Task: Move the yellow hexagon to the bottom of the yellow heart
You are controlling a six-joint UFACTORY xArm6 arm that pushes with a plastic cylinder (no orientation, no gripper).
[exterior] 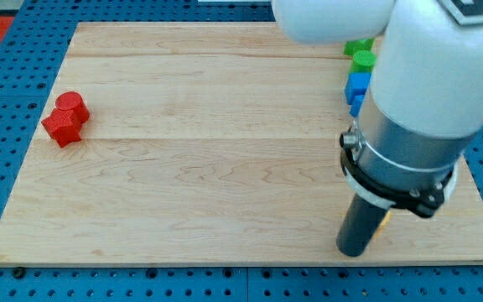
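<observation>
Yellow showed only as a sliver point(383, 220) beside my tip point(353, 252), holding nothing; you'd push that light, rigid, slippery block's flat side.

Pale smooth wooden board point(225, 168), matt red blocks point(65, 119) — glossy white arm point(443, 59)

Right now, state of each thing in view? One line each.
my tip: down on the board near the view's bottom right, a sliver of yellow block beside it
red blocks: two, touching, view's left edge
green blocks: partly hidden by the arm
blue blocks: partly hidden, below the green
</observation>
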